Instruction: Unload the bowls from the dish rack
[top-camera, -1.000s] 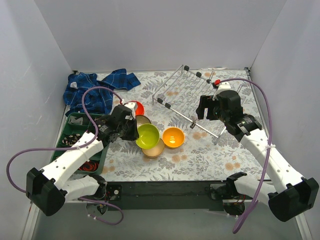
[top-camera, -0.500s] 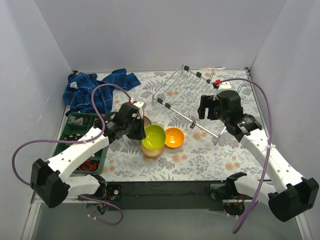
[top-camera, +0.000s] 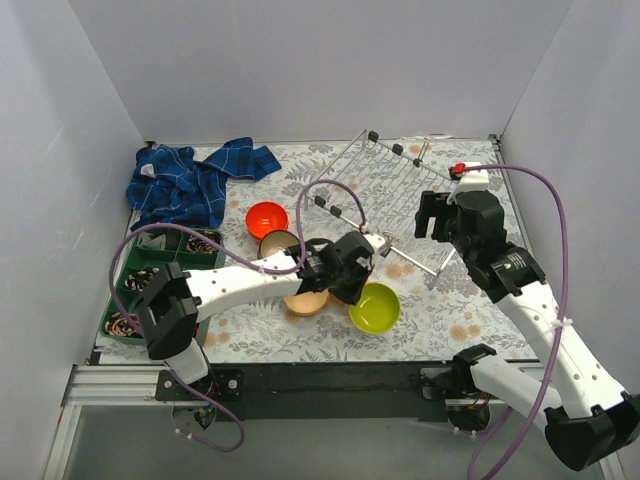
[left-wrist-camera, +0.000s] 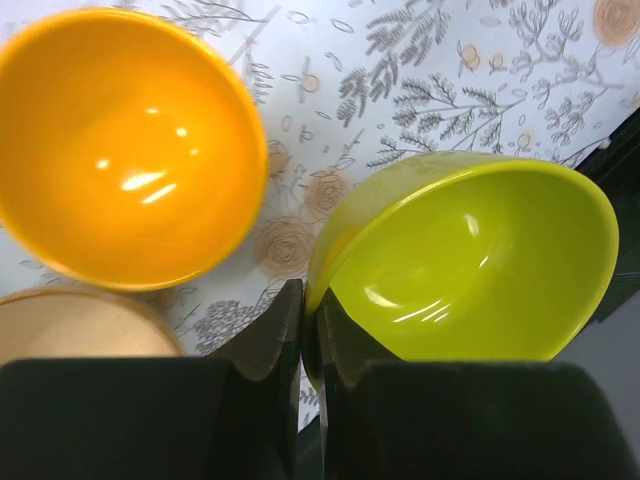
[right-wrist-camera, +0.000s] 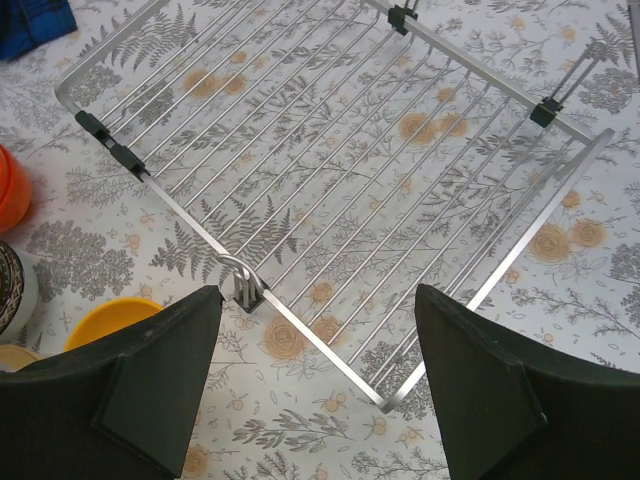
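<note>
My left gripper (top-camera: 356, 284) is shut on the rim of the lime green bowl (top-camera: 374, 308), which hangs low over the table near the front; the left wrist view shows the jaws (left-wrist-camera: 308, 300) pinching that rim (left-wrist-camera: 470, 260). The yellow-orange bowl (left-wrist-camera: 130, 150) sits just left of it, hidden under my left wrist in the top view. The beige bowl (top-camera: 303, 302), a dark brown bowl (top-camera: 279, 243) and a red-orange bowl (top-camera: 266, 217) stand on the table. The silver dish rack (top-camera: 380, 190) shows no bowls (right-wrist-camera: 330, 170). My right gripper (top-camera: 432, 222) is open and empty above the rack's near corner (right-wrist-camera: 318, 292).
A green compartment tray (top-camera: 150, 272) with dark pine cones sits at the left edge. A blue plaid cloth (top-camera: 190, 180) lies at the back left. The table's black front edge (top-camera: 330, 375) is close below the lime bowl.
My left arm has swung the lime green bowl to the right, from above the beige bowl to past the yellow-orange bowl. My right arm has shifted slightly right and back.
</note>
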